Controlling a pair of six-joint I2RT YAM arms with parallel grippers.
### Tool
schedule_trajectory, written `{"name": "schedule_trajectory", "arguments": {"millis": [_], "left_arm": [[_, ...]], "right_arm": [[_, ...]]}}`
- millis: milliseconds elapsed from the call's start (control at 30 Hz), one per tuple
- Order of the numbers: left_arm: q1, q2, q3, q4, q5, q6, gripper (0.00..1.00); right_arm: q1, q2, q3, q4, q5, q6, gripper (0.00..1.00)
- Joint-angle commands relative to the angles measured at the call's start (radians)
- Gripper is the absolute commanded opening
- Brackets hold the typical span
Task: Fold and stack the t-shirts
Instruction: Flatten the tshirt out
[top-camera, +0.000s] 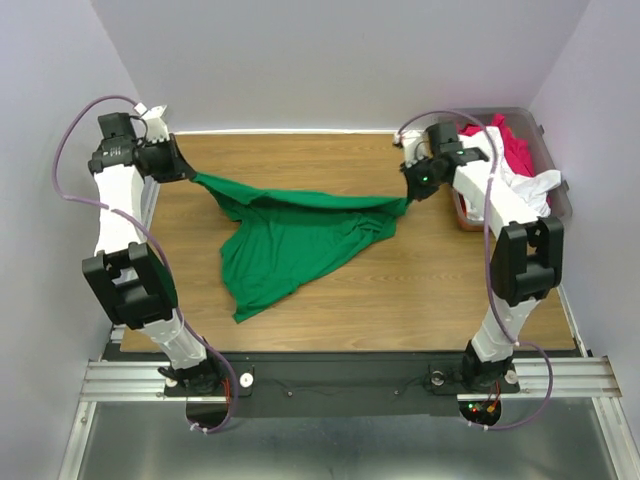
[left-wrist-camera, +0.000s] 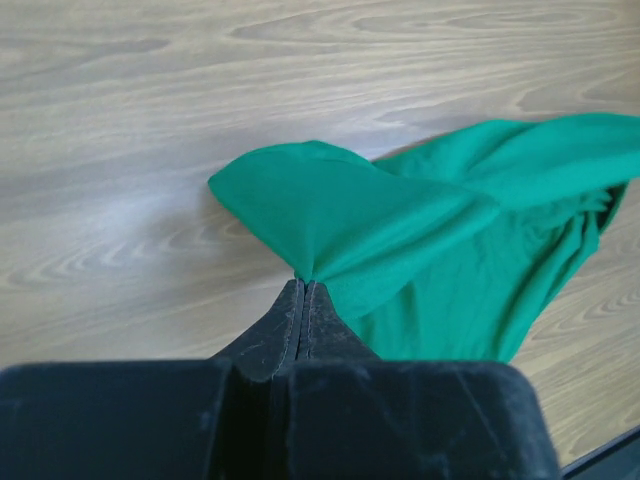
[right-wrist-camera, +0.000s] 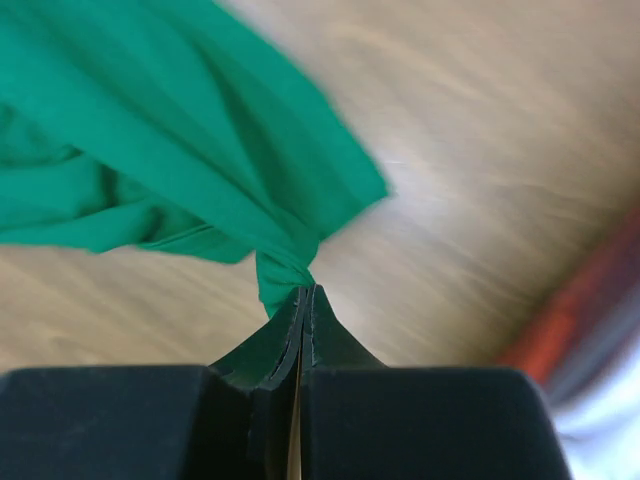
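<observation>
Your left gripper (left-wrist-camera: 303, 287) is clenched on one corner of the green t-shirt (top-camera: 290, 240) | your right gripper (right-wrist-camera: 305, 292) pinches the corner nearest the bin (top-camera: 566, 203) | the shirt stretches between them, its lower part draped on the table (top-camera: 450, 290), apart from the bin | red t-shirt (top-camera: 512, 145) and white t-shirt (top-camera: 545, 185) are piled in the bin

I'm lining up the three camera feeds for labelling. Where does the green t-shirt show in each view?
Top external: green t-shirt at centre, strung between left tool and right tool.
Left wrist: green t-shirt centre-right, pinched in the left tool.
Right wrist: green t-shirt upper left, bunched in the right tool.
Shared landmark: the wooden table, under the shirt in every view.
</observation>
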Motion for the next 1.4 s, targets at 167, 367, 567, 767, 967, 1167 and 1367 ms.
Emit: {"name": "schedule_trajectory", "arguments": {"millis": [167, 367, 567, 767, 967, 1167, 1367], "left_arm": [[0.085, 0.094, 0.039, 0.069, -0.077, -0.038, 0.00], [0.101, 0.188, 0.089, 0.069, -0.089, -0.025, 0.00], [0.101, 0.258, 0.149, 0.054, -0.089, -0.017, 0.00], [0.101, 0.289, 0.183, 0.039, -0.083, -0.015, 0.00], [0.099, 0.303, 0.185, 0.026, -0.072, -0.017, 0.00], [0.101, 0.307, 0.175, 0.025, -0.060, -0.031, 0.00], [0.099, 0.329, 0.177, 0.016, -0.052, -0.046, 0.00]], "right_arm": [[0.126, 0.138, 0.057, 0.002, -0.109, 0.013, 0.02], [0.149, 0.205, 0.137, -0.010, -0.152, 0.046, 0.55], [0.137, 0.167, 0.151, -0.048, -0.206, 0.040, 0.69], [0.140, 0.127, 0.007, -0.087, -0.217, 0.005, 0.50], [0.140, 0.043, -0.171, 0.016, -0.206, 0.037, 0.57], [0.166, 0.017, -0.259, 0.159, -0.142, 0.062, 0.62], [0.209, 0.023, -0.315, 0.264, -0.060, 0.075, 0.61]]}}
